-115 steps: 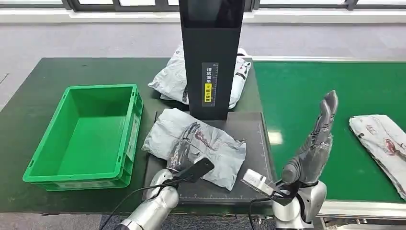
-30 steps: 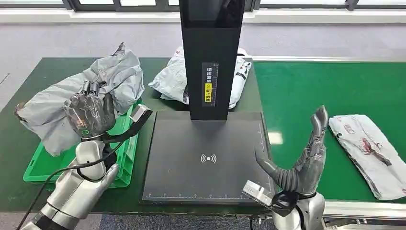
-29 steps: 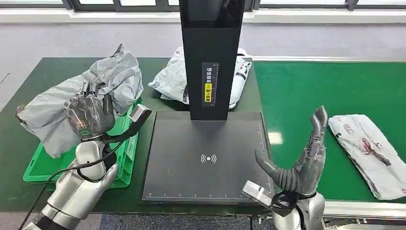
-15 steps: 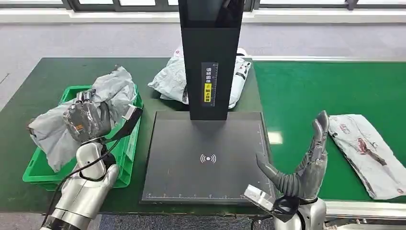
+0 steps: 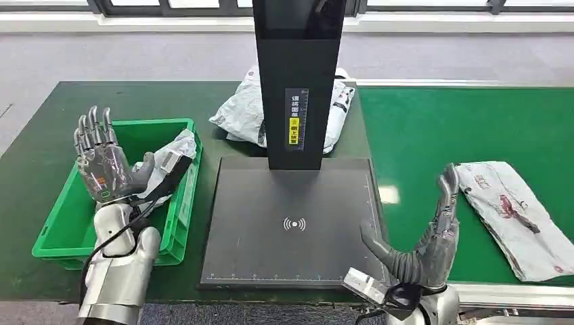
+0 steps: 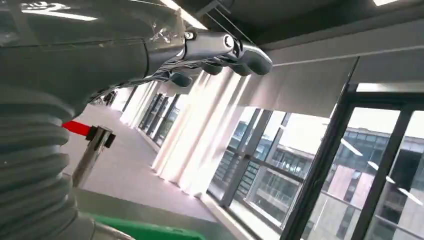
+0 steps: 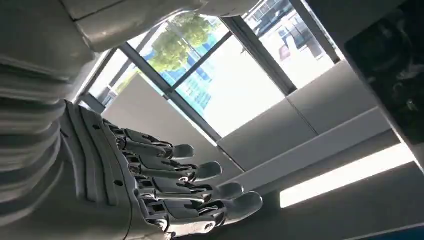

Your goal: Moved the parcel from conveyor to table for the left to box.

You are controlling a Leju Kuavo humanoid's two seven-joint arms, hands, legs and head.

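Step in hand, as judged: boxing of one parcel [image 5: 170, 157] complete; parcel lying in the green crate [image 5: 61, 223] at centre left of the frame, against the crate's right wall. Left hand [image 5: 101, 166] raised above the crate, fingers spread, holding nothing. Right hand [image 5: 430, 237] at lower right of the frame, upright beside the scanner pad [image 5: 294, 223], fingers extended and apart, holding nothing.

Next move, as judged: reach by the right hand to the parcel on the conveyor [image 5: 506, 213] at right of the frame, lying near that hand on the green belt [image 5: 420, 128]; a flat soft bag, so a pinch on an edge or a sweep under it likely required, then transfer onto the dark surface [image 5: 40, 135] or pad for pickup by the left hand.

Count: three parcels, namely one in the crate, one on the belt, one behind the black scanner column [image 5: 296, 81] at upper centre [image 5: 240, 115]. One crate. One pad. Two hands, both free
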